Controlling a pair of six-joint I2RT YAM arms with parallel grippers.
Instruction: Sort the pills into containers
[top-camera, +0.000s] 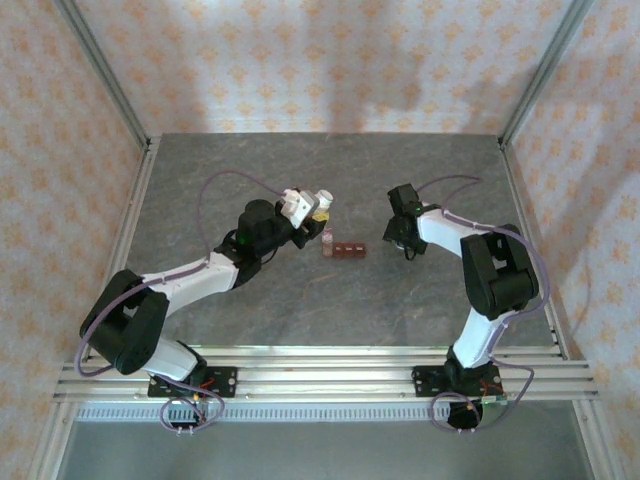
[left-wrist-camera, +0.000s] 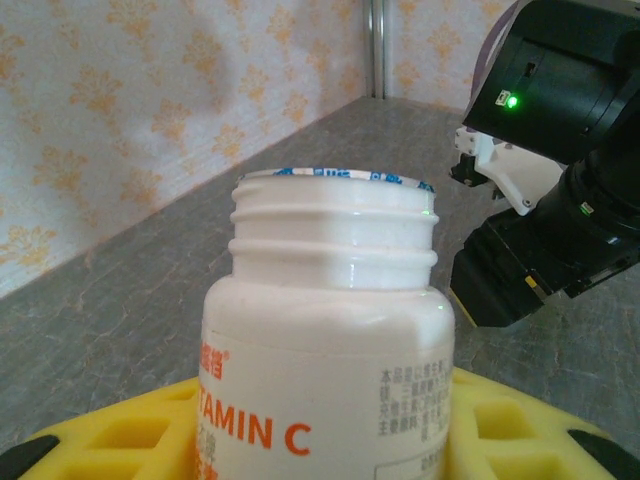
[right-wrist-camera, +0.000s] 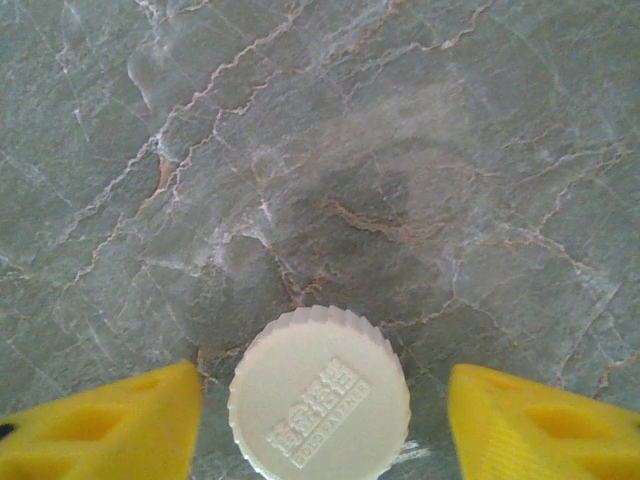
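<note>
Quick rundown. The white bottle (left-wrist-camera: 330, 330) w/ "VITAMIN C" printed on it is clamped in the left pincer (top-camera: 316, 208), w/ yellow fingers (left-wrist-camera: 90, 445) seen on both sides of it. The neck is uncapped, the threads are exposed & a bluish edge is seen along the rim.

From the top cam, the compartment strip (top-camera: 350, 249), dark red-brown, is laid flat on the table (top-camera: 300, 310), approx mid-table btw the two arms. A small orange bottle (top-camera: 327, 239) w/ a white top is stood just beside the strip's left end. Whether they're touching can't be told from up there, and neither can what's in the compartments. The white bottle is held just behind that small one.

Right pincer (right-wrist-camera: 322, 425): the jaws are spread & nothing is gripped. A white ribbed cap (right-wrist-camera: 319, 390) is laid flat on the table btw its fingers, raised lettering up. A clear gap is seen on one side of it & a thin one on the other. In the top cam this pincer is placed to the right of the strip, near but apart.
</note>
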